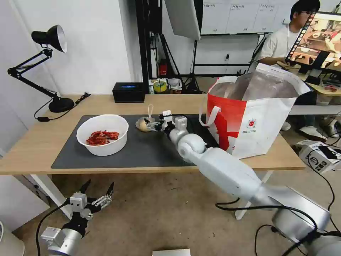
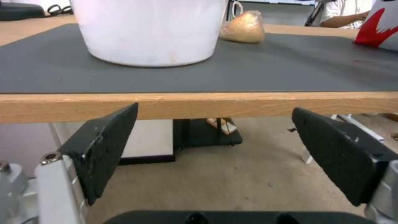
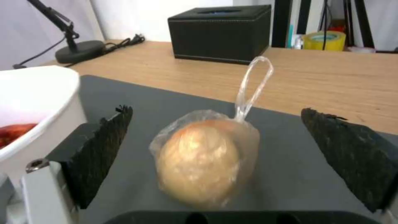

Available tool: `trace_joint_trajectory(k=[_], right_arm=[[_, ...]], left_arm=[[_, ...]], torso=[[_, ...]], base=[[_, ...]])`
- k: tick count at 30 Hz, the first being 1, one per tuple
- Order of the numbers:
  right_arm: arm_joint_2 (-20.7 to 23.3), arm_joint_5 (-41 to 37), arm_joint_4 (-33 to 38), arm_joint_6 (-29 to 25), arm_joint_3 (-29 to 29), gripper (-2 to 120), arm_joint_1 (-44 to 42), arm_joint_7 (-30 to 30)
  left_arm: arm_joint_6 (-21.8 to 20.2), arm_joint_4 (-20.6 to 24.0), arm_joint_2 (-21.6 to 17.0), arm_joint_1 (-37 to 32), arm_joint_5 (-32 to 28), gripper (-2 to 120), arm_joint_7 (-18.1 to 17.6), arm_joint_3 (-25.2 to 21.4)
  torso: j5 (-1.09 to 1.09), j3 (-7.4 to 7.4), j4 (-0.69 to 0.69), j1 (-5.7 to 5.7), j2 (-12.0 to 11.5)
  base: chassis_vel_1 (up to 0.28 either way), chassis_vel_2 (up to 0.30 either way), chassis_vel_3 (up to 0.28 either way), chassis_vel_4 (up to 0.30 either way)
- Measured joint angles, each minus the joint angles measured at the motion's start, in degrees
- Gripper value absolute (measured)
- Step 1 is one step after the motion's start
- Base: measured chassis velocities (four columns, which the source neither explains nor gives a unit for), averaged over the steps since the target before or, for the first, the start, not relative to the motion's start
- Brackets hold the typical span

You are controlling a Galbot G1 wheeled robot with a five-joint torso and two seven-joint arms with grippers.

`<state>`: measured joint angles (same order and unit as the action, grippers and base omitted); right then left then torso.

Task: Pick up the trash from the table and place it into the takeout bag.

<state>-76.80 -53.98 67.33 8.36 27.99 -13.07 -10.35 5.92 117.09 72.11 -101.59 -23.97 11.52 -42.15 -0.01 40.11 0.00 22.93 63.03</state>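
The right gripper [image 3: 215,143], its black pads spread wide, flanks the small knotted clear plastic bag with a beige lump [image 3: 203,161] beside the white bowl of red scraps [image 1: 102,134]; closing on slack film could let it slip

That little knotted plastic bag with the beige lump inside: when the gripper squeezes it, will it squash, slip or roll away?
The small knotted bag has thin, glossy film, so it may slip a little between the open right gripper pads. The beige lump looks rounded, so a push would probably roll it across the dark mat. It looks light, and the knotted loop would likely just flop.
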Motion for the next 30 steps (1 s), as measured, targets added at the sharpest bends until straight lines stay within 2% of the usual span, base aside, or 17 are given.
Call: trace_joint_trajectory(k=[10, 14, 16, 22, 30], right_arm=[[-8.61, 1.35, -13.88, 0.37, -0.70, 100, 4.92, 5.06], [-10.24, 2.05, -16.81, 0.38, -0.78, 100, 5.91, 5.85], [-12.18, 3.22, -21.08, 0.64, -1.01, 100, 7.07, 7.23], [-13.47, 4.25, -23.97, 1.63, -0.97, 100, 7.58, 9.20], [-13.41, 6.43, -24.50, 3.64, 0.18, 100, 7.58, 10.49]], left_arm=[[0.05, -0.06, 0.12, -0.01, -0.06, 100, 0.01, -0.16], [0.10, -0.05, 0.26, -0.06, -0.07, 100, 0.02, -0.18], [0.16, 0.07, 0.51, -0.14, -0.07, 100, 0.04, -0.18], [0.20, 0.48, 0.50, -0.33, -0.15, 100, 0.05, -0.33], [0.22, 0.89, 0.38, -0.54, -0.21, 100, 0.07, -0.44]], torso=[[0.00, 0.00, 0.01, -0.01, 0.00], [0.00, -0.01, 0.01, -0.01, 0.00], [0.00, 0.00, 0.01, -0.01, 0.00], [0.01, -0.01, 0.00, -0.01, 0.00], [0.01, 0.00, 0.00, -0.01, 0.00]], base=[[0.000, 0.000, 0.000, 0.000], [0.000, 0.000, 0.000, 0.000], [0.000, 0.000, 0.000, 0.000], [0.000, 0.000, 0.000, 0.000], [0.000, 0.000, 0.000, 0.000]])
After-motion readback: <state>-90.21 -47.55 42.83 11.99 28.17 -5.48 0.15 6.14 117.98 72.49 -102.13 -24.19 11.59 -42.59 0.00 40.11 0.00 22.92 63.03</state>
